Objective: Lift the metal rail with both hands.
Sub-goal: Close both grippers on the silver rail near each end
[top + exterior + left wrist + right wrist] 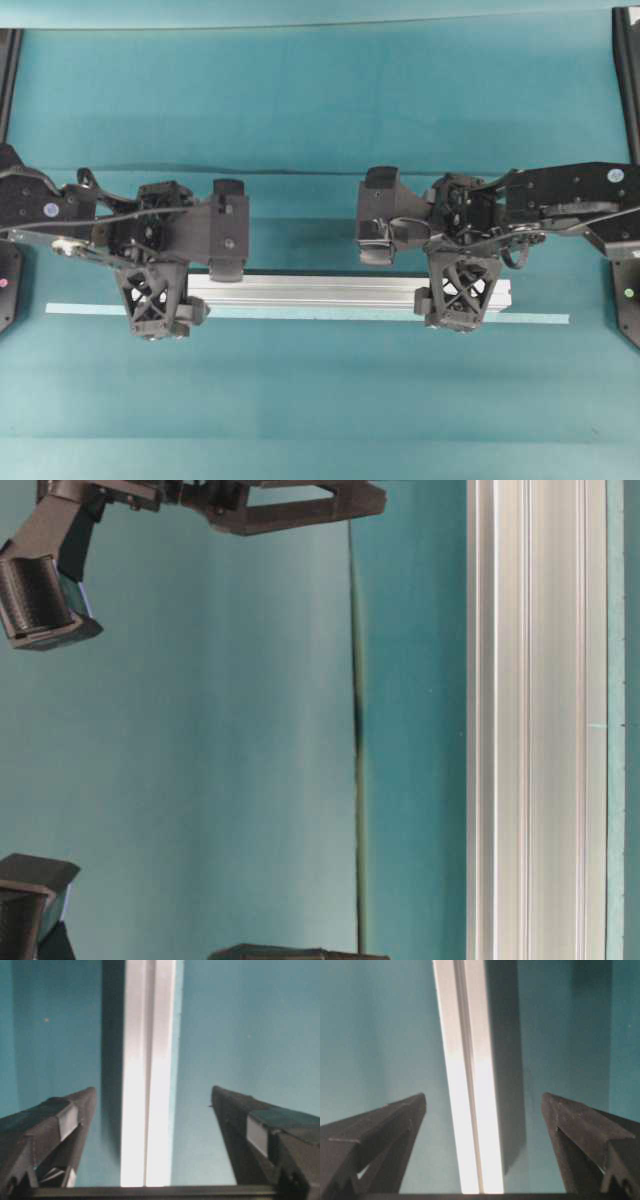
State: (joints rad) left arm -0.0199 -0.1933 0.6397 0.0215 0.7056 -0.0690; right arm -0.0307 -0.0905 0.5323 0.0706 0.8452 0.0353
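Two grippers straddle the metal rail (330, 291), which lies flat on the teal tabletop (320, 400) parallel to its near edge: left gripper (152, 1110) and right gripper (482, 1110), fingers spread wide, one near each end for a balanced lift.

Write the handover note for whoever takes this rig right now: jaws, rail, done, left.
Left gripper: jaws wide open, straddling the metal rail, holding nothing.
Right gripper: the same, near the rail's other end.
Rail: flat on the teal table, alongside the pale-green tape strip.
Done: both grippers lined up over the rail.
Left: close both jaws on it and lift evenly.
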